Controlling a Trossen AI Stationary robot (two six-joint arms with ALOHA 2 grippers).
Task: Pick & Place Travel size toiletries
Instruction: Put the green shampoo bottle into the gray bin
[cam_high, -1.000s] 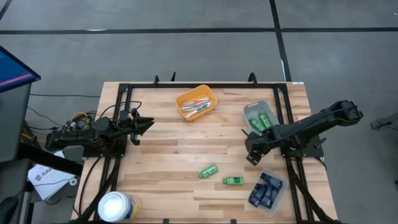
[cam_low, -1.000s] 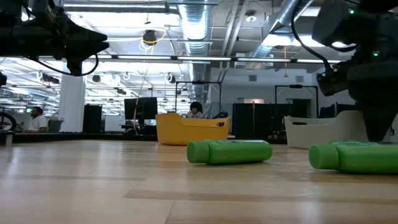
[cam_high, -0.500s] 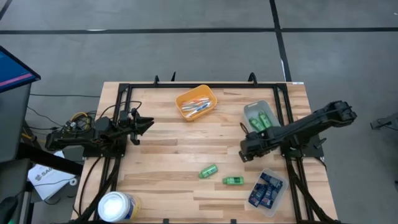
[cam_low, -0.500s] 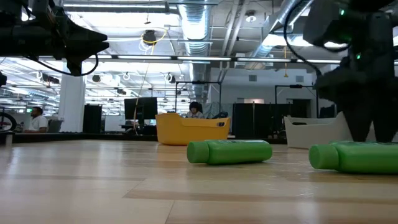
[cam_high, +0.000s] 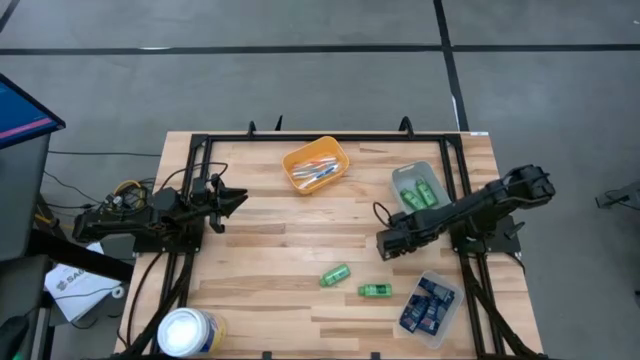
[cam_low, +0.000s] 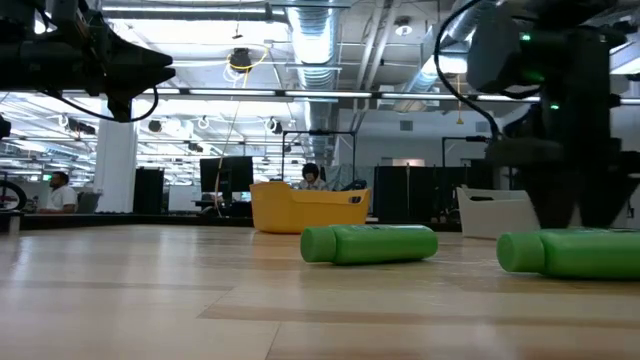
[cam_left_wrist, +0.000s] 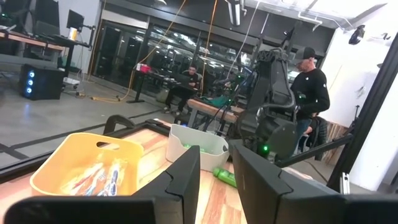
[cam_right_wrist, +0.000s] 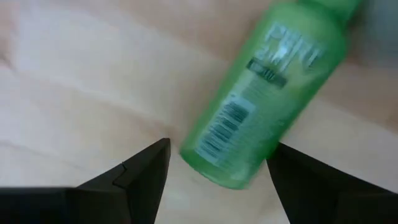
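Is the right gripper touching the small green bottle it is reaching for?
Apart. In the right wrist view the green bottle lies on the wood between the right gripper's open fingers, with wood showing on both sides.

The table (cam_high: 260, 250) is pale wood in lengthwise planks, framed by black rails. Near its far edge sits an orange tray (cam_high: 316, 164) with white, blue and pink sticks (cam_high: 316, 174) inside. Right of that tray, a grey tray (cam_high: 420, 190) carries bright green bottles (cam_high: 419, 195). Nearer than the orange tray, two more green bottles lie on the wood: one (cam_high: 335, 274) and another (cam_high: 375, 290); the bottle (cam_right_wrist: 267, 93) in the right wrist view shows pale lettering and a barcode. Right of these, a clear tray (cam_high: 430, 304) is packed with dark navy packets (cam_high: 427, 302). At the table's near left corner stands a white tub (cam_high: 187, 331) with a blue label. Both arms are black.
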